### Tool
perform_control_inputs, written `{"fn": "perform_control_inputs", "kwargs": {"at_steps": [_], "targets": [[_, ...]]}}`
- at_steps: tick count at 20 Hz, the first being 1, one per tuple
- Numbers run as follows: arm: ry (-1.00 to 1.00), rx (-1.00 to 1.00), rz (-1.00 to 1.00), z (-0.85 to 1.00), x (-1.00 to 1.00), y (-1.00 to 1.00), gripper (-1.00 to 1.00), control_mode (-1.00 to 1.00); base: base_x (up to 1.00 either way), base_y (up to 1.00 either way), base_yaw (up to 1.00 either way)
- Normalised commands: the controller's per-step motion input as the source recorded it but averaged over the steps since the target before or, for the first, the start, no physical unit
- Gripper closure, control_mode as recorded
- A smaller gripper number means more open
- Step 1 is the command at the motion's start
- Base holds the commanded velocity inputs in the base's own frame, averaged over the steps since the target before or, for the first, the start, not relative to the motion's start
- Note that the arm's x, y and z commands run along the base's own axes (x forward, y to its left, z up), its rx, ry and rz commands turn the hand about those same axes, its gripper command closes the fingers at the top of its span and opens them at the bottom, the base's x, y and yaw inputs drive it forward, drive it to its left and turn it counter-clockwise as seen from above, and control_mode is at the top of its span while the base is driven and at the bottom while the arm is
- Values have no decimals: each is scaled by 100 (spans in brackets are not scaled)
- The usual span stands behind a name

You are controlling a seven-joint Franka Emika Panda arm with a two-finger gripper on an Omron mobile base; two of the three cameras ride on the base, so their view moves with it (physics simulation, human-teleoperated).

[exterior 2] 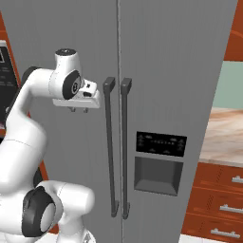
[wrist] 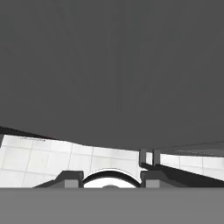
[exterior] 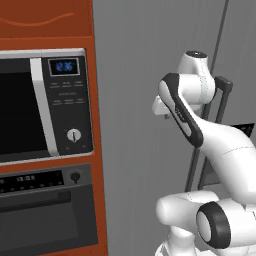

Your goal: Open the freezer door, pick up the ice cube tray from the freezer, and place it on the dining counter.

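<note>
Orange-red kitchen cabinetry (exterior: 55,20) is flanking the closed matte grey freezer door (exterior 2: 61,28), where the empty pincer (exterior 2: 79,110) is hovering, fingers well apart, beside its dark bar handle (exterior 2: 109,142).

- From my seat both base views look evenly and brightly lit, a flat rendered light with no clear source.
- The freezer door (exterior 2: 71,156) shows a smooth matte grey, with only a faint gradient and no glare.
- I see soft shading on the white arm (exterior: 220,145), darker on its underside, and small highlights on its rounded joints.
- The hand view is much dimmer: the grey panel (wrist: 109,65) reads dark and nearly featureless.
- The pale tiled floor (wrist: 43,162) below it looks bright by contrast.
- Edges are slightly soft and pixelated in all three pictures; I notice no lens distortion.
</note>
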Motion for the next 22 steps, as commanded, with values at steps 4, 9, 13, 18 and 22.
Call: {"fn": "perform_control_inputs", "kwargs": {"at_steps": [4, 9, 13, 18, 22], "targets": [[1, 0, 0, 0, -24, 0, -100, -100, 0, 0, 0], [0, 0, -1, -6, -90, -5, -100, -100, 0, 0, 0], [0, 0, -5, -13, -99, -12, -100, -100, 0, 0, 0], [0, 0, -3, -2, -40, 0, -100, -100, 0, 0, 0], [0, 0, 0, 0, 0, 0, -100, 100, 0, 8, 0]]}}
